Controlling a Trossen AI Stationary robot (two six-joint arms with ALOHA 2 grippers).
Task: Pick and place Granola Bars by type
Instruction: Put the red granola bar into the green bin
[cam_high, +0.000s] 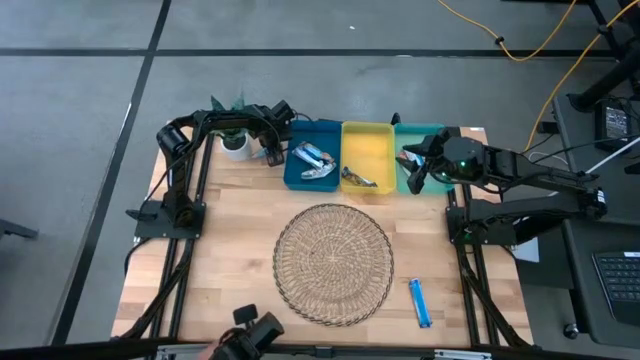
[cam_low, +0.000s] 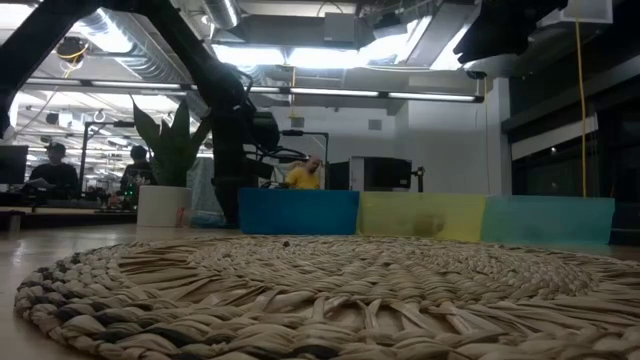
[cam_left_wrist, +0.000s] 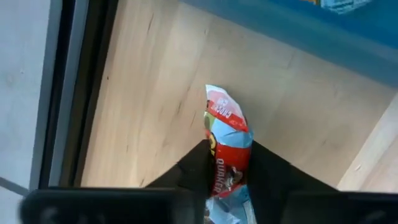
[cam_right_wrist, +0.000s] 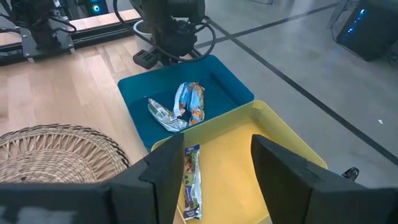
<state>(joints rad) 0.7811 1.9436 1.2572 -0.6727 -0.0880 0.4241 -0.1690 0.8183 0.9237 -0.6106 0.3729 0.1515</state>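
A red-wrapped granola bar (cam_left_wrist: 225, 124) with a pale blue end sits between the fingers of my left gripper (cam_left_wrist: 229, 155), over the wooden table just left of the blue tray (cam_high: 296, 180). In the high view this gripper (cam_high: 272, 152) points down beside the tray. Silver and blue bars (cam_right_wrist: 183, 106) lie in the blue tray, and one bar (cam_right_wrist: 191, 180) lies in the yellow tray (cam_high: 372, 140). A bright blue bar (cam_high: 420, 302) lies flat on the table at the near right. My right gripper (cam_right_wrist: 217, 186) hangs open above the yellow and teal trays. My left gripper pinches the red bar's middle (cam_left_wrist: 229, 163) between its two fingers, which come from above and point down, lying across the bar. The bar's pale end (cam_left_wrist: 221, 106) sticks out beyond the fingertips. I cannot tell whether the bar rests on the wood or is clear of it.
The round wicker mat (cam_high: 333, 262) fills the table's middle. The teal tray (cam_high: 424, 132) stands right of the yellow one along the far edge. A white pot (cam_high: 235, 146) with a plant stands close to the left of my left gripper. People sit in the room beyond the table.
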